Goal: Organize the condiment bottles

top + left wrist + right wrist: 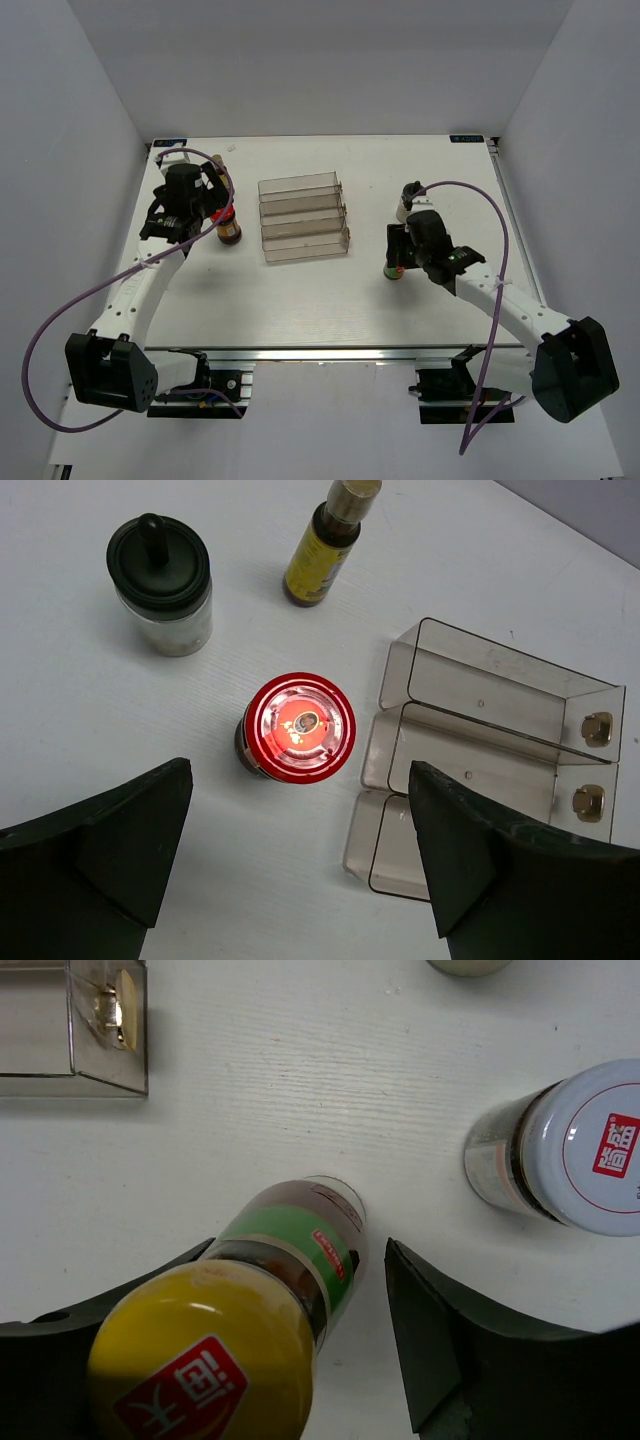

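Note:
The red-lidded dark jar [299, 727] [229, 228] stands on the table just ahead of my left gripper [300, 820] [207, 213], which is open with nothing between its fingers. Beyond the jar stand a black-topped shaker [160, 580] and a slim brown yellow-labelled bottle [325, 550]. My right gripper [298, 1290] [400, 252] straddles the tall yellow-capped sauce bottle [295, 1250] [396, 268]. Its left finger lies against the bottle, while a gap shows between the bottle and its right finger [440, 1330]. A white-lidded jar [580, 1145] stands to the right of that bottle.
The clear stepped plastic rack [304, 218] [500, 730] sits mid-table between the two arms, with its corner [90, 1030] in the right wrist view. The base of another container [468, 964] peeks in at the top edge of that view. White walls enclose the table.

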